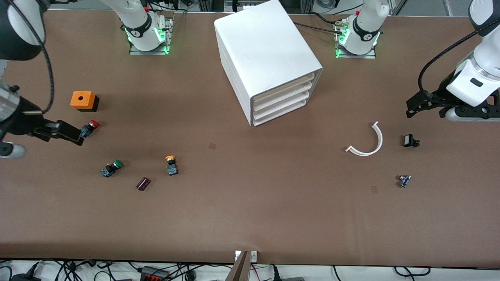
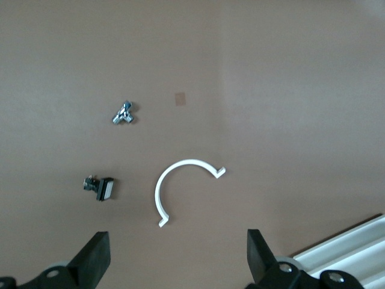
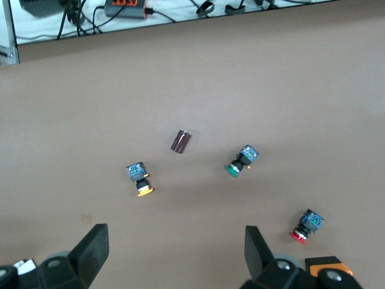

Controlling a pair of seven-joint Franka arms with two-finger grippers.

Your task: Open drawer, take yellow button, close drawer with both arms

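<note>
The white cabinet (image 1: 265,58) stands at the middle of the table near the bases. Its top drawer (image 1: 284,88) is shut, like the three below it. A corner of the cabinet's drawer fronts (image 2: 355,244) shows in the left wrist view. The orange-yellow button (image 1: 170,164) lies on the bare table toward the right arm's end; it also shows in the right wrist view (image 3: 139,179). My right gripper (image 1: 60,132) (image 3: 174,256) is open and empty, over the table beside the red-capped button (image 1: 90,127). My left gripper (image 1: 426,110) (image 2: 178,259) is open and empty, over bare table at the left arm's end.
A green-capped button (image 1: 112,168), a dark cylinder (image 1: 143,184) and an orange box (image 1: 83,100) lie around the right gripper. A white curved strip (image 1: 367,142), a small black part (image 1: 410,141) and a small metal part (image 1: 404,180) lie near the left gripper.
</note>
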